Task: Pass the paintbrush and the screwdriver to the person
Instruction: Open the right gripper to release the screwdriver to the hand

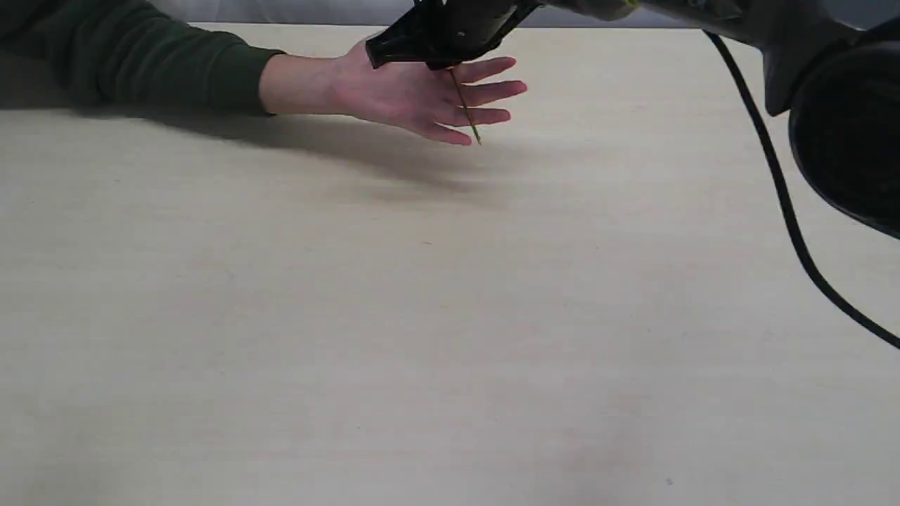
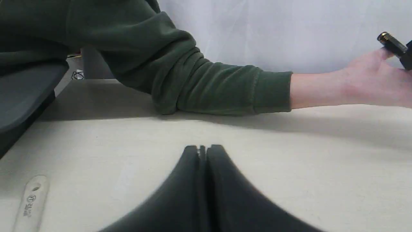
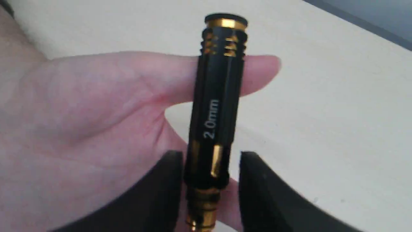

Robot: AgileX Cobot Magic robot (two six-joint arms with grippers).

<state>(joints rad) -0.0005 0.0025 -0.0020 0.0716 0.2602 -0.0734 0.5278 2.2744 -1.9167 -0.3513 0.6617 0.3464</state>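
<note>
**Handover of the screwdriver, first of two deliveries.** The person's open hand (image 1: 411, 95), palm showing and held just above the tabletop (image 1: 422, 316), serves as the reference. The right gripper (image 3: 212, 158) hangs directly over the hand with the screwdriver (image 3: 214, 106) between its jaws. The black handle, marked 2.0mm, stands upright just in front of one finger. In the exterior view the thin shaft points down across the fingers (image 1: 492, 91) toward the tabletop. One jaw lies against the gold-collared lower end of the handle while a narrow gap shows beside the other, as the jaws are opening and letting the tool go. The hand is not closed on the tool. The left gripper (image 2: 202, 149) sits over the tabletop, well apart from the hand and facing the dark green sleeve (image 2: 209, 83), its jaws pressed together on nothing. The paintbrush (image 2: 31, 201), of which only the pale handle end with its hole shows, lies flat on the tabletop, well apart from the hand and ungrasped. Judged stage: the screwdriver is at the hand but its transfer is not complete, and the pick-up and delivery of the paintbrush are wholly left to do.
</note>
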